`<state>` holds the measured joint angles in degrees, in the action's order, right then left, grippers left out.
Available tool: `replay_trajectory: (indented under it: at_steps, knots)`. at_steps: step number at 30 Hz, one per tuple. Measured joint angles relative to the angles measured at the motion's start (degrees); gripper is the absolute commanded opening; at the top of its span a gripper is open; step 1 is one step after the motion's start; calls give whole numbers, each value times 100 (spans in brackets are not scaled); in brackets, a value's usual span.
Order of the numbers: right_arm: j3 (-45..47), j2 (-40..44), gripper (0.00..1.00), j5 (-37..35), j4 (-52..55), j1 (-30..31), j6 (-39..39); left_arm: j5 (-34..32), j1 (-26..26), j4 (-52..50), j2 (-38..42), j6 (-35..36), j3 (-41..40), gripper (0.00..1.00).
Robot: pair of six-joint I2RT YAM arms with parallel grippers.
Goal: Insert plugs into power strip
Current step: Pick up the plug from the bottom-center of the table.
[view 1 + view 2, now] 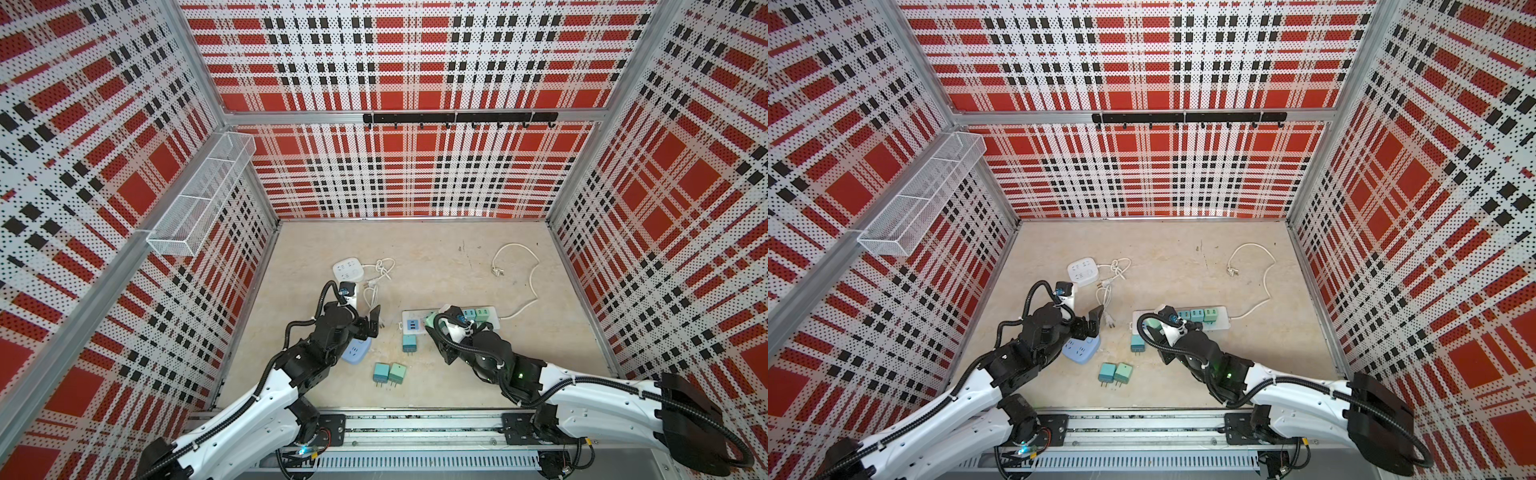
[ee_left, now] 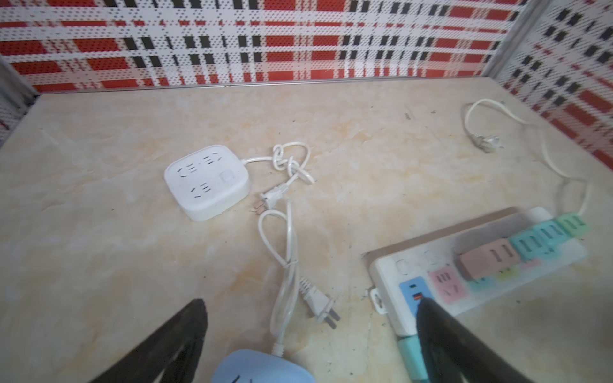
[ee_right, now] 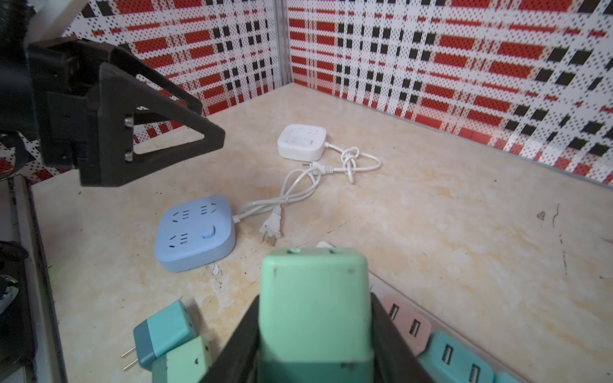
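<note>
Top views: the strip [image 1: 406,320] lies mid-table, parallel to the front edge, with seated plugs [image 1: 478,313] in its right half. The right gripper [image 1: 432,325] is over the strip's left half, clamped on a mint plug [image 1: 429,319]. The left gripper [image 1: 371,323] hangs beside the strip's left end, jaws spread wide, holding nothing. Three loose plugs [image 1: 1107,372] lie between strip and front edge. Open tabletop runs from the strip to the back wall; the strip's cord [image 1: 1266,286] loops there. A mesh basket [image 1: 921,199] hangs on the left wall, above the table.

Left wrist: four seated plugs stand in a row: pink plug [image 2: 487,262], two teal, one mint. One pink socket [image 2: 447,287] beside them is uncovered.

Right wrist: the mint plug fills the jaws, fingers [image 3: 391,341] flat against its sides, the pink plug just beside it. The blue block [image 3: 195,232] and white block [image 3: 302,141] sit beyond, apart.
</note>
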<state>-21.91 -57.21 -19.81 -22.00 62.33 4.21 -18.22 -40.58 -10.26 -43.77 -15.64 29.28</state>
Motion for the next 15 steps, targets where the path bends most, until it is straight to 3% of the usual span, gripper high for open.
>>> replay_trajectory:
  at_steps: [7, 15]
  knots:
    - [411, 450, 0, -59, -664, 0, -761, 219, -1075, -188, 201, -214, 442, 94]
    - [1027, 603, 0, 308, -1731, 0, -1762, 592, -2133, -195, -256, -293, 883, 92]
